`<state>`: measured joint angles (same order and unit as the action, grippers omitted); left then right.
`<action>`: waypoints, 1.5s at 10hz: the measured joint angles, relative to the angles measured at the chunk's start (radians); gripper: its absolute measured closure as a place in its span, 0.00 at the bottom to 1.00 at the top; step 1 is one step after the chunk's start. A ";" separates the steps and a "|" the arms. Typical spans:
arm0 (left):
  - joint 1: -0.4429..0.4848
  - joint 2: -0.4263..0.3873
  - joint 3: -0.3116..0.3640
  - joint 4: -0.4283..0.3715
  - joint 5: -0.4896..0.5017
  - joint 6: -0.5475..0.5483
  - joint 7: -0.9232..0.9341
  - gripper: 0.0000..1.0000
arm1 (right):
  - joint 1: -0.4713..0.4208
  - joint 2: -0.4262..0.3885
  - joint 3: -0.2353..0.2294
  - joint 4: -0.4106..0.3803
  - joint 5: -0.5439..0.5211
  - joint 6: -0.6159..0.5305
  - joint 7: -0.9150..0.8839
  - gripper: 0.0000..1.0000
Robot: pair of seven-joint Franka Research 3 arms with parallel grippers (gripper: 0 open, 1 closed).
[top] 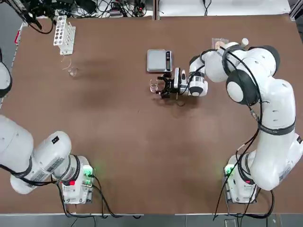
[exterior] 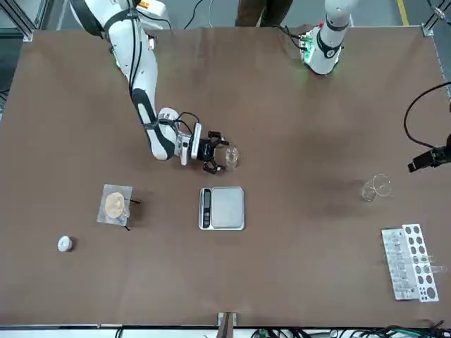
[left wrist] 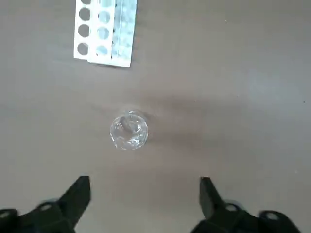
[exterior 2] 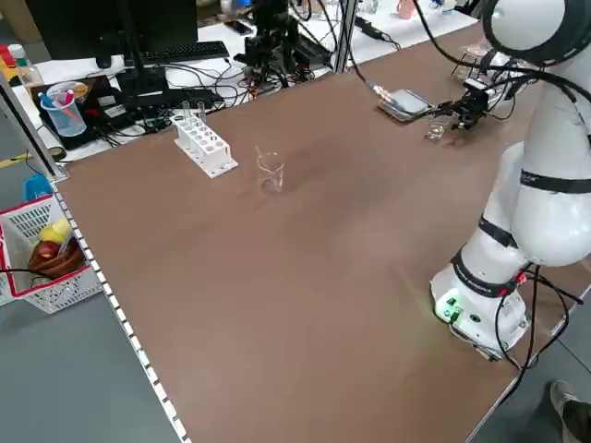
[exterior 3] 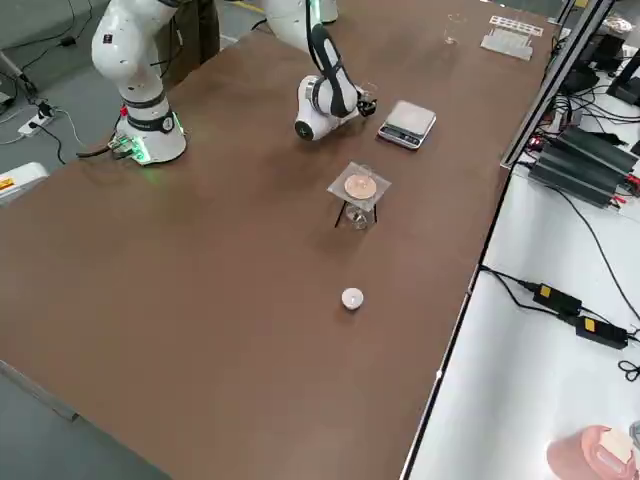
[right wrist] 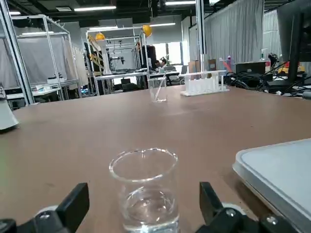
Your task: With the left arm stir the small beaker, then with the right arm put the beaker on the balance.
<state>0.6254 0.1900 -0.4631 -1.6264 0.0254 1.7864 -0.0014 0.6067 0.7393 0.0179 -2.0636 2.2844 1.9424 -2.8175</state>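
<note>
Standing upright just ahead of the right gripper (top: 160, 88), between its 2 spread fingers, the small beaker (right wrist: 145, 194) is clear glass, and a little clear liquid seems to sit in its bottom. The fingers are released and flank the glass without touching it. The balance (top: 159, 60) lies just beside this gripper, its square silver pan bare and its dark control strip along 1 side.

Well apart from the right gripper, a second clear glass cup (left wrist: 129, 131) stands on the table directly ahead of the left gripper (left wrist: 145, 199), whose fingers are also spread with nothing between them. A white tube rack (left wrist: 105, 30) lies beyond that cup; some of its holes hold clear tubes.

The brown table (top: 118, 142) is matte and plain. A small square wire gauze with a flat tan centre sits on a black-legged stand, and a little white round piece (exterior: 65, 243) rests near it. Cables and equipment (exterior 2: 175, 55) crowd the bench past the table's edge.
</note>
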 joint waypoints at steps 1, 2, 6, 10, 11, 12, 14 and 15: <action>-0.075 -0.021 0.067 0.001 0.000 -0.004 0.000 0.01 | 0.004 0.000 0.000 0.000 0.003 0.002 0.000 0.00; -0.162 -0.044 0.144 0.003 0.000 -0.007 0.000 0.01 | 0.008 0.000 -0.001 0.000 0.008 0.004 -0.001 0.00; -0.577 -0.141 0.486 0.014 -0.001 -0.060 0.001 0.01 | 0.040 0.002 -0.003 0.011 0.031 0.023 -0.002 0.00; -0.649 -0.149 0.524 0.108 -0.001 -0.183 0.002 0.01 | 0.070 0.018 -0.005 0.039 0.057 0.048 -0.002 0.02; -0.628 -0.146 0.499 0.108 -0.001 -0.184 0.004 0.01 | 0.077 0.029 -0.005 0.053 0.066 0.048 -0.003 0.03; -0.605 -0.139 0.472 0.108 -0.001 -0.184 0.004 0.01 | 0.082 0.039 -0.006 0.066 0.071 0.050 -0.003 0.06; -0.598 -0.127 0.461 0.108 -0.002 -0.184 0.004 0.01 | 0.083 0.049 -0.007 0.082 0.076 0.053 -0.003 0.31; -0.593 -0.124 0.461 0.108 -0.016 -0.184 0.004 0.01 | 0.083 0.051 -0.007 0.085 0.079 0.053 -0.003 0.43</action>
<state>0.0323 0.0657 -0.0021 -1.5185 0.0091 1.6028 0.0028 0.6897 0.7908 0.0105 -1.9790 2.3634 1.9958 -2.8206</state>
